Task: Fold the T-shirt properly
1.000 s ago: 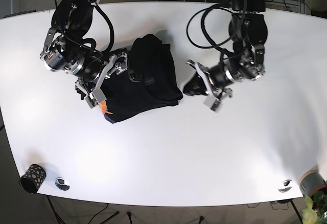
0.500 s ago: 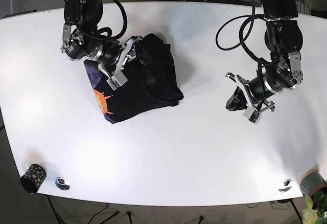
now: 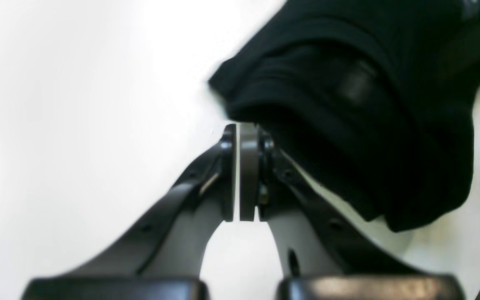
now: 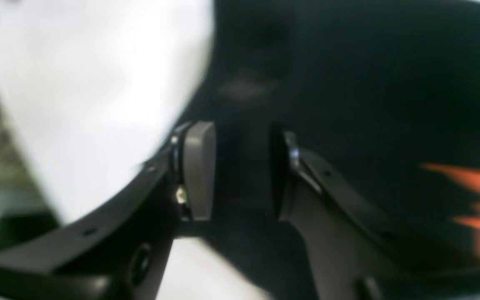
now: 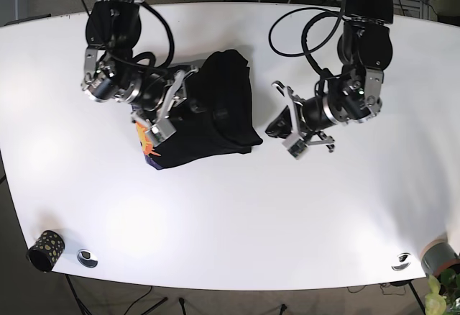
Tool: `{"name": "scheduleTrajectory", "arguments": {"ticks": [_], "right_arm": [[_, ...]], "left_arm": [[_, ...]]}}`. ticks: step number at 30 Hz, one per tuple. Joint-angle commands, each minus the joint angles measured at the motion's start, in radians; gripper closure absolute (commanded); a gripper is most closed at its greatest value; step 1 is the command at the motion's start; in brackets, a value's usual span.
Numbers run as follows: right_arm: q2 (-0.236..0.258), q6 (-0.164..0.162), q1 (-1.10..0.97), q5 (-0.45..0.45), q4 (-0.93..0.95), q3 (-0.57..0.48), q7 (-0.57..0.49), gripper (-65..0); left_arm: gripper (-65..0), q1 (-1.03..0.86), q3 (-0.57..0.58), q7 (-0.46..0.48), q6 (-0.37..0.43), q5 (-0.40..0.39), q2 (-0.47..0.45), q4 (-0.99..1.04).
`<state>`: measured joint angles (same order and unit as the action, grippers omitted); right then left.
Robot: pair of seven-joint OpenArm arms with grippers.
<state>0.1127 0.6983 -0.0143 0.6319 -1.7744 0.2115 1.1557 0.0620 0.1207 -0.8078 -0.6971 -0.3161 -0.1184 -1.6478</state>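
Bright, even overhead lighting; base view sharp, both wrist views blurred.

Base view: the white table (image 5: pixel 237 214) shows broad soft glare patches at lower left and faint shadows under both arms. Left wrist view: the table surface is overexposed to near white; the black T-shirt (image 3: pixel 361 104) is soft, with smeared edges. Right wrist view: strong blur throughout; the orange print (image 4: pixel 473 200) at the right edge streaks, and dark cloth shows no detail.

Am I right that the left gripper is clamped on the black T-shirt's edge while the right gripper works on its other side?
Not quite: the left gripper is shut on nothing, beside the T-shirt, as the left wrist view shows. The right gripper is indeed at the shirt's other side.
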Motion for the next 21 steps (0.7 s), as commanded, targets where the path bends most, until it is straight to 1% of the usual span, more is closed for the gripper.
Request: {"name": "scheduleTrajectory", "arguments": {"ticks": [1, 7, 9, 12, 14, 18, 21], "right_arm": [[0.037, 0.0, 0.055, 0.01, -0.017, 0.041, -0.023, -20.0], [0.112, 0.0, 0.195, -0.036, 0.126, 0.056, -0.023, -19.5], [0.121, 0.0, 0.231, -0.074, 0.192, 0.055, -0.03, -19.5], [0.117, 0.0, 0.287, -0.157, 0.268, 0.053, -0.033, -19.5], [0.112, 0.0, 0.307, -0.228, 0.316, 0.053, -0.072, -19.5], [0.112, 0.0, 0.32, -0.301, 0.399, 0.052, -0.147, -19.5], [0.115, 0.0, 0.32, -0.315, 0.439, 0.052, -0.174, -19.5]], "left_arm": [[-0.6, 0.017, 0.044, 0.024, -0.001, 0.022, 0.036, -0.024], [-0.6, 0.015, 0.144, 0.028, -0.001, 0.1, 0.135, -0.021], [-0.6, 0.014, 0.173, 0.028, -0.001, 0.12, 0.155, -0.007], [-0.6, 0.014, 0.211, 0.028, -0.001, 0.137, 0.185, 0.031], [-0.6, 0.014, 0.234, 0.028, -0.001, 0.154, 0.202, 0.07], [-0.6, 0.014, 0.251, 0.028, -0.001, 0.174, 0.213, 0.142], [-0.6, 0.02, 0.241, 0.028, -0.001, 0.166, 0.194, 0.192]]}}
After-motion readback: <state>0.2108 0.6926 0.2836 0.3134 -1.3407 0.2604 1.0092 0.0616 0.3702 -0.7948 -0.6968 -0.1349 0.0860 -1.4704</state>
